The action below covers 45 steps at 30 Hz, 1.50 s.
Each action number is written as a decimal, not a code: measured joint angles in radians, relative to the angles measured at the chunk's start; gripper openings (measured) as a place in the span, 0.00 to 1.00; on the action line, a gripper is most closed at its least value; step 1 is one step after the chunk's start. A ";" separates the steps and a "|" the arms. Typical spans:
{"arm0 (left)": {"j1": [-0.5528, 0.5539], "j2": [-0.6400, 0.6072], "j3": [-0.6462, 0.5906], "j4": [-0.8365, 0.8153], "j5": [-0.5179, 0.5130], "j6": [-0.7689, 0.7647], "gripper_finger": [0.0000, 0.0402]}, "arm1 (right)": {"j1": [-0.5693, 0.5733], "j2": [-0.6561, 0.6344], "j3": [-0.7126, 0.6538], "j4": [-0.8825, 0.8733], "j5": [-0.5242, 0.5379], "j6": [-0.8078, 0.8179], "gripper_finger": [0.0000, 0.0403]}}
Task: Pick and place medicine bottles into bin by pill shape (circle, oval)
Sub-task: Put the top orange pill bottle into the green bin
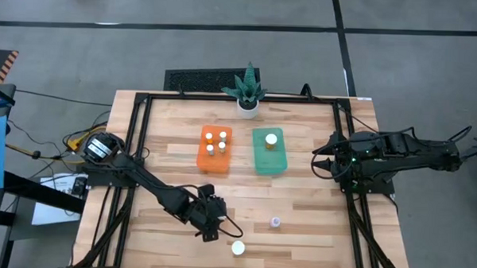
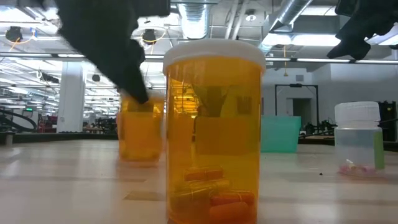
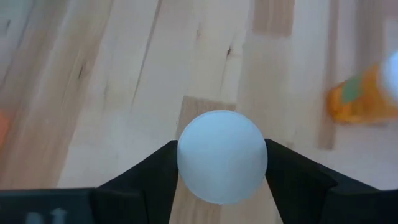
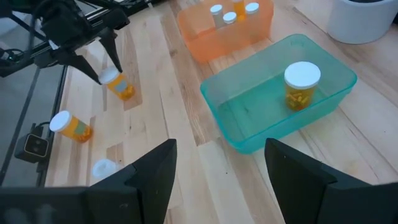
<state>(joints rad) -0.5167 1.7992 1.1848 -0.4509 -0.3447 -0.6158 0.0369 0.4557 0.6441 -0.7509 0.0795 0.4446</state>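
Observation:
A medicine bottle with a round white cap (image 3: 222, 155) stands on the table near the front edge. My left gripper (image 1: 210, 230) comes down on it at a slant, one finger close on each side of the cap (image 4: 111, 76). A second orange bottle (image 1: 238, 248) stands just to its right. A bluish-clear bottle (image 1: 275, 222) stands farther right. The orange bin (image 1: 215, 149) holds four bottles and the green bin (image 1: 270, 149) holds one (image 4: 301, 81). My right gripper (image 4: 217, 162) waits open at the table's right edge. My left gripper's fingers (image 3: 155, 177) flank the white cap (image 3: 183, 158) from above at a slant, with no gap showing. The cap covers the place, so I cannot tell whether they touch it. The bottle stands on the table (image 2: 140, 130).
A white plant pot (image 1: 247, 105) stands at the far edge behind the bins. Bare wood lies between the bins and the front bottles. The black frame rails (image 1: 135, 146) run along the table's left and right sides.

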 joint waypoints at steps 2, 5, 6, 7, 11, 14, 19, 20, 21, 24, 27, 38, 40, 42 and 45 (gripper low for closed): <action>0.012 0.000 0.040 -0.042 -0.013 -0.004 0.52 | 0.000 0.000 0.000 0.000 0.000 0.000 0.63; 0.047 0.000 0.110 -0.137 -0.042 0.013 0.53 | 0.000 0.000 0.000 0.000 0.000 -0.004 0.63; 0.063 0.000 0.139 -0.160 -0.050 0.028 0.53 | 0.000 0.000 0.000 0.000 0.000 -0.004 0.63; 0.080 0.000 0.168 -0.182 -0.057 0.042 0.53 | 0.000 0.000 0.000 0.000 0.000 -0.004 0.63; 0.166 0.000 0.279 -0.250 -0.071 0.117 0.53 | 0.000 0.000 0.000 0.000 0.000 -0.008 0.63; 0.243 0.000 0.360 -0.248 -0.081 0.189 0.53 | 0.000 0.000 0.000 0.000 0.000 -0.008 0.63; 0.376 -0.002 0.441 -0.179 -0.125 0.339 0.53 | 0.000 0.000 0.000 0.000 0.000 -0.011 0.63; 0.403 -0.002 0.441 -0.150 -0.121 0.358 0.53 | 0.000 0.000 0.000 0.000 0.000 -0.011 0.63; 0.429 -0.001 0.440 -0.123 -0.106 0.375 0.53 | 0.000 0.000 0.000 0.000 0.000 -0.011 0.63; 0.494 0.016 0.441 -0.034 -0.068 0.424 0.53 | 0.000 0.000 0.000 0.000 0.000 -0.011 0.63; 0.536 0.051 0.439 0.010 -0.024 0.452 0.53 | 0.000 0.000 0.000 -0.001 0.000 -0.011 0.63; 0.567 0.190 0.437 0.016 0.055 0.506 0.53 | 0.001 -0.001 0.000 -0.020 0.000 -0.008 0.63; 0.568 0.205 0.443 0.045 0.051 0.521 0.53 | 0.001 -0.001 0.000 -0.020 0.000 -0.008 0.63; 0.573 0.212 0.437 0.009 0.054 0.522 0.53 | 0.000 -0.001 0.000 -0.020 0.000 -0.008 0.63; 0.581 0.232 0.439 0.028 0.078 0.523 0.53 | 0.000 -0.001 0.000 -0.020 0.000 -0.008 0.63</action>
<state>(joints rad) 0.0647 2.0312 1.6241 -0.4227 -0.2667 -0.0932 0.0368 0.4549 0.6437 -0.7714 0.0795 0.4370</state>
